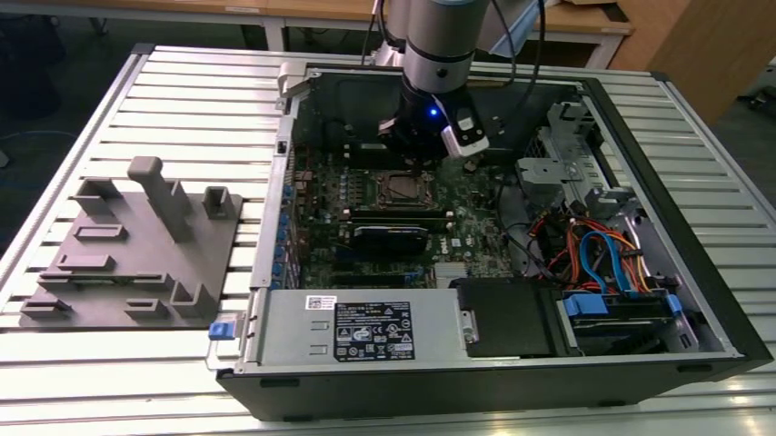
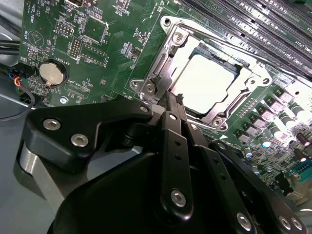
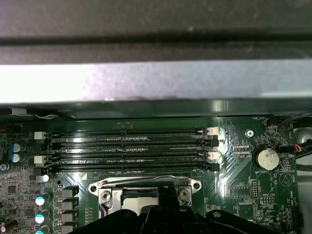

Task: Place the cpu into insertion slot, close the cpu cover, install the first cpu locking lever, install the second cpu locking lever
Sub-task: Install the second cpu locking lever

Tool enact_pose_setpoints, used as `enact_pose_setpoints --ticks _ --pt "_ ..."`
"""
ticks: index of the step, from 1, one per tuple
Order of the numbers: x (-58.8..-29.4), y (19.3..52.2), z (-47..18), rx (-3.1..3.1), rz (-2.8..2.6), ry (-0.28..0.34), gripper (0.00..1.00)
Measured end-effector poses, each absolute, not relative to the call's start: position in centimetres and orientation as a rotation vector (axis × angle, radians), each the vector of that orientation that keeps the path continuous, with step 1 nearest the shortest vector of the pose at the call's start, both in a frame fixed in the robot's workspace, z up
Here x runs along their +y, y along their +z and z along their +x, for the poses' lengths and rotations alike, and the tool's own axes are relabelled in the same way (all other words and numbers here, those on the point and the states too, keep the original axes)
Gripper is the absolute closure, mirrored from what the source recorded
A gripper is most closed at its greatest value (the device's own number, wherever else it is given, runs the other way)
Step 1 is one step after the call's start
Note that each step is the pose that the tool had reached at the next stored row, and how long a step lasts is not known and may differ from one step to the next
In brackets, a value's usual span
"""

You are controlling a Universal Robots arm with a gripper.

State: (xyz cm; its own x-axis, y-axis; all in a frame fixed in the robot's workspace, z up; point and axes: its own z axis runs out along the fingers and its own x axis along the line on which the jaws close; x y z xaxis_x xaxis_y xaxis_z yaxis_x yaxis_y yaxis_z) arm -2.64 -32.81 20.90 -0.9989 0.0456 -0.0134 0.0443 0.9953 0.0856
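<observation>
While the cpu (image 2: 208,79) sits in the insertion slot (image 2: 242,74), the cpu cover (image 2: 171,58) lies closed.
Gripper (image 2: 170,100) clenched at the cover's edge, grasping nothing visible.

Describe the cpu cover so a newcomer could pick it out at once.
Start at the open computer case on the slatted table, then find the green motherboard inside it. Just beyond the gripper in the second wrist view lies the cpu cover: a square silver metal frame around the pale cpu, unlike the long black memory slots beside it.
</observation>
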Motion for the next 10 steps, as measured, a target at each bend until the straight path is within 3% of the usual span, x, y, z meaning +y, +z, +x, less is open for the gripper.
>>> enact_pose_setpoints --ticks 10 --pt "-32.82 21.24 -2.64 3.123 0.070 0.133 0.90"
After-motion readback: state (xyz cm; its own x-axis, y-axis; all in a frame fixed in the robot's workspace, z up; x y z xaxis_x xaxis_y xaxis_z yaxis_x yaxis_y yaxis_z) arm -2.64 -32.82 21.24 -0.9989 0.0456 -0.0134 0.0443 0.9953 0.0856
